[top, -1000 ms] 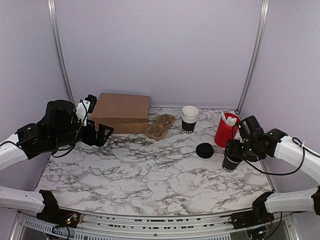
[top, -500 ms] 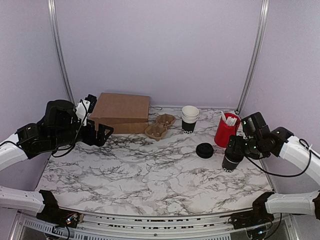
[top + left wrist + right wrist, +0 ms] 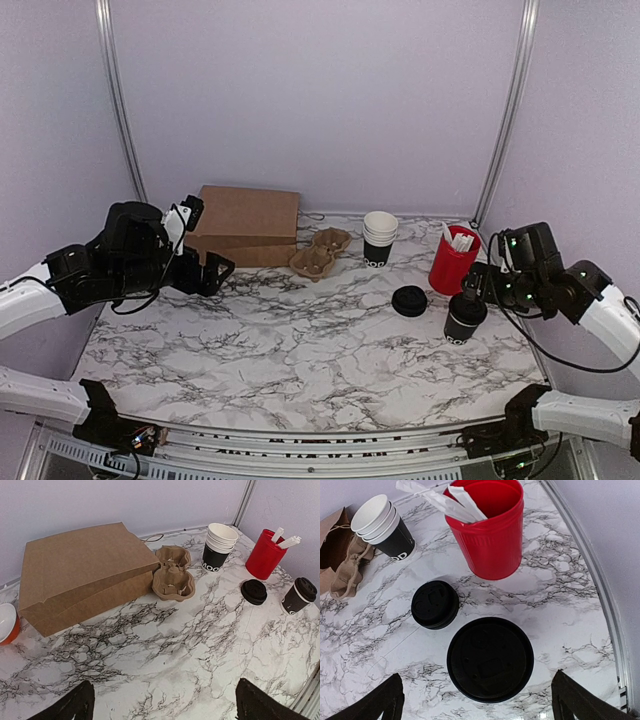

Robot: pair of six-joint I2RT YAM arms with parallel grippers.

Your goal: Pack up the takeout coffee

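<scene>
**Lidded coffee cup stands at table's right edge, both grippers empty**

A marble-patterned table (image 3: 300, 350), backed by pale lilac walls, carries the makings of a takeout order. The small black paper cup (image 3: 463, 322) with white print stands upright near the right edge, its round black lid (image 3: 490, 659) seated on top. A loose black lid (image 3: 409, 300) lies flat just to its left, apart from it, and the red tub (image 3: 452, 262) holding white wrapped sticks stands just behind.

The right gripper (image 3: 476, 682) hangs directly above the lidded cup. Its fingers are spread wider than the lid and grasp nothing. The left gripper (image 3: 162, 692) is raised over the table's left side, fingers likewise spread wide and empty.

Along the back, a flat brown paper bag (image 3: 245, 225) lies on its side, with a moulded pulp cup carrier (image 3: 320, 252) beside its right end. A stack of white-rimmed black cups (image 3: 379, 238) stands between the carrier and the red tub.
</scene>
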